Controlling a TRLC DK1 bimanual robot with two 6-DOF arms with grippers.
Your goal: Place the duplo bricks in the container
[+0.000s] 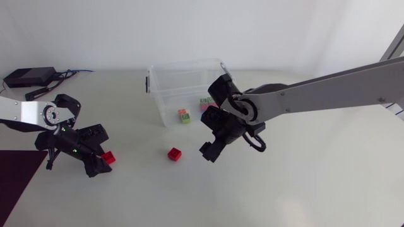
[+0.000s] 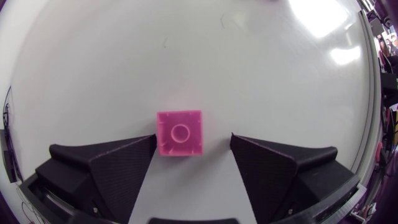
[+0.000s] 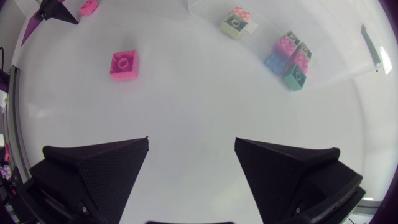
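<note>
**A:** So what step is this?

**B:** Mid-job, I'd say. On the white table (image 1: pixel 303 183), the clear container (image 1: pixel 170 88) sits upper-middle in the head view, and two bricks are still outside it. The pickup on the left side looks like the one in hand. The left gripper (image 2: pixel 193 138) is down at the lower left with its jaws spread around a red brick (image 2: pixel 180 132). One finger is right at the brick's edge and the other stands clearly apart, so it isn't gripped yet. My guess for the next move is to close squarely on it, lift, and carry it up and right over the container's wall.

**A:** And the other arm?

**B:** The right gripper (image 3: pixel 191 139) hangs mid-frame, just below the container. It's wide open with nothing in it. The second loose brick (image 1: pixel 175 154) lies on the table ahead of it and off to one side, so it would need lining up first.

**A:** What's in the tub?

**B:** There's a small stacked pair (image 1: pixel 184 116) near the front wall and a little cluster (image 1: pixel 205 103) beside it, further right. I can't count the cluster exactly.
</note>
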